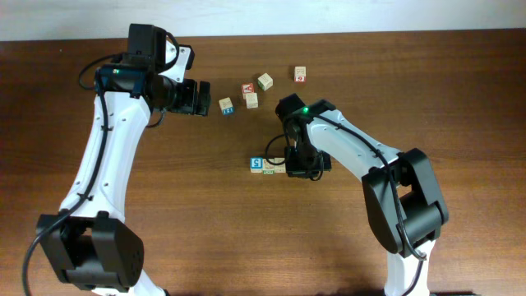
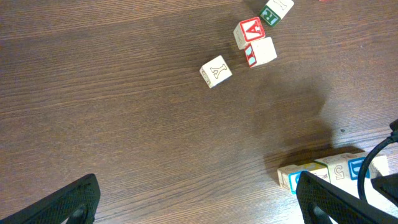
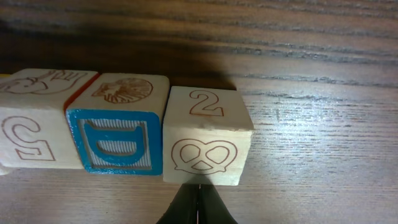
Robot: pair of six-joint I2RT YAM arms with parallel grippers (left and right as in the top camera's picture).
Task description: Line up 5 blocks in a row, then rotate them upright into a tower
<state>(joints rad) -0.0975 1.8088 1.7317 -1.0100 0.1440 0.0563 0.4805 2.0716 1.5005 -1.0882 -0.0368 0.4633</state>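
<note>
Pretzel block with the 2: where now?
Right wrist view: pretzel block is rightmost of three, touching the blue D block, ahead of the right gripper.

The left arm [image 1: 107,156] and the right arm [image 1: 353,148] look like twins. Each has a smooth white shell broken by chunky black joints, and a bulky black housing [image 1: 94,247] at the shoulder end. A small green light [image 1: 116,71] glows near each wrist. Thin black cables [image 1: 27,261] loop alongside. The left hand [image 1: 204,97] and the right hand [image 3: 196,202] are matte black, fingers [image 2: 65,202] included.
</note>
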